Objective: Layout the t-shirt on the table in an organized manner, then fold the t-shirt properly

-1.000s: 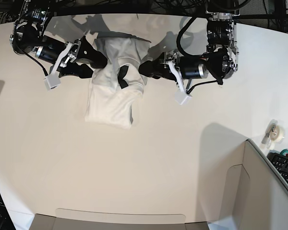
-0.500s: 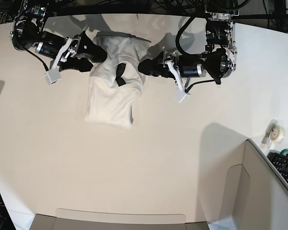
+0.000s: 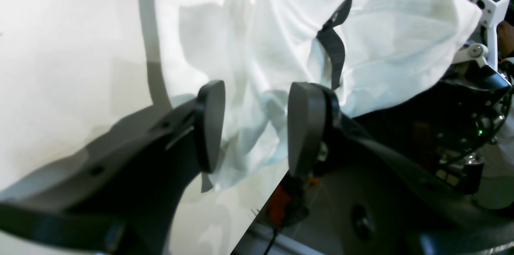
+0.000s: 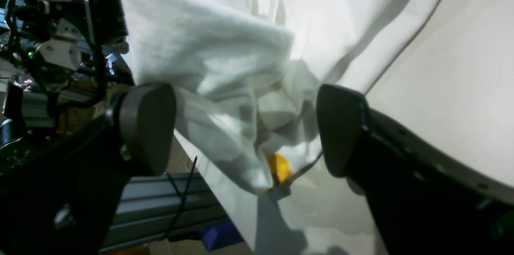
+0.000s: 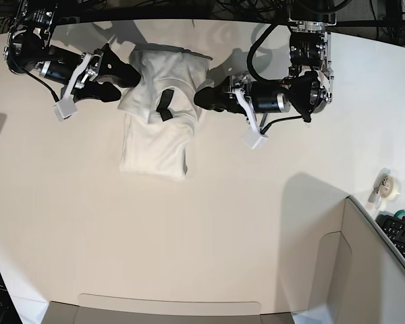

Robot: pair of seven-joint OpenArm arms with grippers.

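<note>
The shirt [image 5: 158, 121] lay bunched on the table [image 5: 223, 236] near its far edge, upper part humped into a loose mound with the dark label [image 5: 164, 106] twisted on top, lower part trailing flat toward the near side. None of it was spread out, so laying out looked barely started.

The left gripper [image 3: 253, 126] stood at the mound's edge with jaws parted; a wad of cloth filled the gap between the pads, but neither pad clearly pressed it, so I would not call it a grip. The right gripper [image 4: 245, 130] stood on the shirt's opposite side with jaws spread wide around a crumpled corner, an orange scrap of print showing in the folds, and nothing pinched.

The main risk, as I judged it, was each claw closing on several layers at once. The cloth between both pairs of pads was doubled and wrinkled, so a pull apart could drag the whole bundle instead of opening it. A shallow bite could also let thin fabric slide out. The mound also sat close to the table's far edge, so a pull that way might tip cloth off.
</note>
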